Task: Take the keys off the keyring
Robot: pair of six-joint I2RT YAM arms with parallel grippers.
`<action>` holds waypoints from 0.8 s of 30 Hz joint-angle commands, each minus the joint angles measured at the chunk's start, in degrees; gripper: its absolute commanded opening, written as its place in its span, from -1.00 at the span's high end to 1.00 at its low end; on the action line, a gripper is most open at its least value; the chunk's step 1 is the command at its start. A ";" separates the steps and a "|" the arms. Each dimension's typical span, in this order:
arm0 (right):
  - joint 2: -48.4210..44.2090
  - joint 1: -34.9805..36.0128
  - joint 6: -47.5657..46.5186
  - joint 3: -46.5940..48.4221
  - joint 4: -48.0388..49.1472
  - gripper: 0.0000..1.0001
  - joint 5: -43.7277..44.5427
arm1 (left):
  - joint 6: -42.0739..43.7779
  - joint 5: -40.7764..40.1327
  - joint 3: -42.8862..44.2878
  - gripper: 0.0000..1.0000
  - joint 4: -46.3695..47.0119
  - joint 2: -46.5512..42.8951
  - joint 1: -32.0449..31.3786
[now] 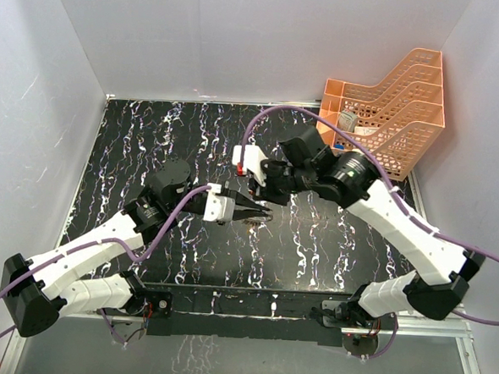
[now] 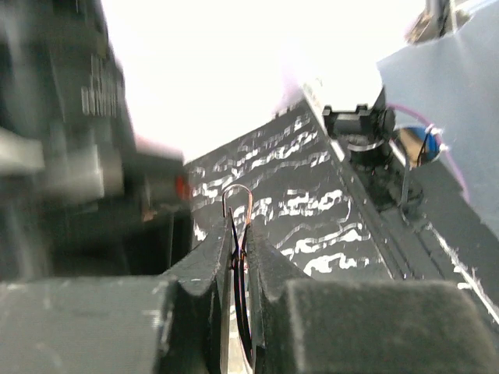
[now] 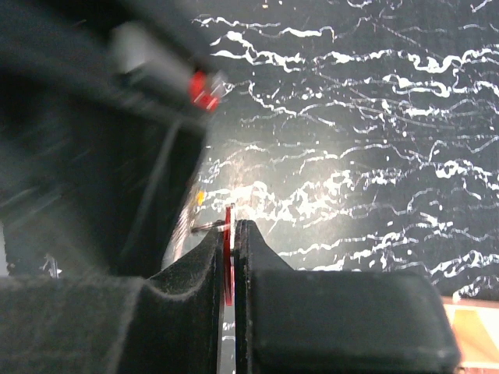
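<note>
Space is tight over the middle of the table (image 1: pixel 151 130). The left gripper (image 2: pixel 240 241) is pinched tight on the keyring (image 2: pixel 238 195), and the right gripper (image 3: pixel 232 234) is clamped on the red-headed key (image 3: pixel 228 269), seen edge-on. Each arm's blurry black bulk blocks part of the other's wrist view. The orange mesh tray (image 1: pixel 408 86) sits back-right, well apart.

Robot lab test cell: plain white panel walls (image 1: pixel 242 34) box in a black marbled tabletop (image 1: pixel 150 147). A metal rail (image 1: pixel 250 312) at bottom centre carries two cabled white arms (image 1: pixel 84 262). Orange mesh tray (image 1: pixel 399 103) upper right.
</note>
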 commanded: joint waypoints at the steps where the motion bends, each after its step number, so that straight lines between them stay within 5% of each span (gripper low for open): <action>1: 2.15 0.25 -0.07 -1.75 6.64 1.00 -1.43 | -3.63 6.14 0.07 1.00 12.71 -1.81 -0.57; 9: -1.65 0.25 2.10 -7.53 13.29 1.00 6.38 | -2.04 3.15 -0.13 1.00 9.81 -4.96 -0.57; 14: -5.71 0.21 6.92 -12.90 24.12 1.00 22.00 | -0.07 -2.74 -0.81 1.00 3.98 -6.11 -0.57; 18: -6.56 -0.61 10.77 -16.23 29.89 1.00 32.13 | -0.04 -11.04 -2.48 1.00 1.04 -6.81 -0.57; 24: -3.81 -6.35 16.64 -19.16 32.35 1.00 30.94 | -3.22 -27.29 -4.06 1.00 -0.44 -5.84 -0.51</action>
